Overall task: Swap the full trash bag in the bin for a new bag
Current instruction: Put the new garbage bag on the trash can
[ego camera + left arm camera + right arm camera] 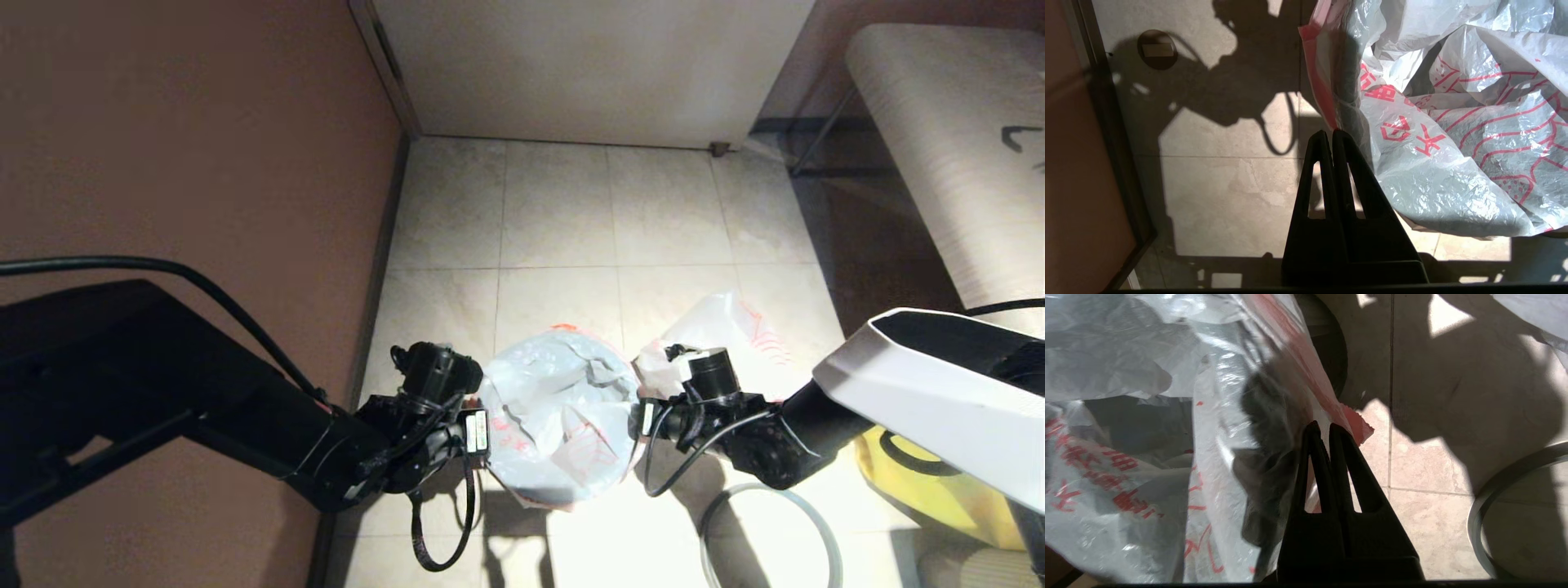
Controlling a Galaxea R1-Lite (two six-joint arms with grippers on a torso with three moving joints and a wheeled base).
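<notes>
The new bag [559,420], thin white plastic with red print, hangs spread between both grippers over the floor. My left gripper [482,430] is shut on its red hem [1316,73], the fingertips pressed together. My right gripper [641,418] is shut on the opposite red hem [1355,424]. The bin is mostly hidden under the bag; a dark curved wall [1333,363] shows beneath it. Its grey hoop [767,531] lies on the floor to the front right. The full trash bag [718,327] sits behind the right gripper, its contents not visible.
A brown wall [204,163] runs close along the left. A yellow bag [922,482] lies at the right under my right arm. A pale bench [955,163] stands at the far right. A round door stop [1157,49] is set in the tile floor.
</notes>
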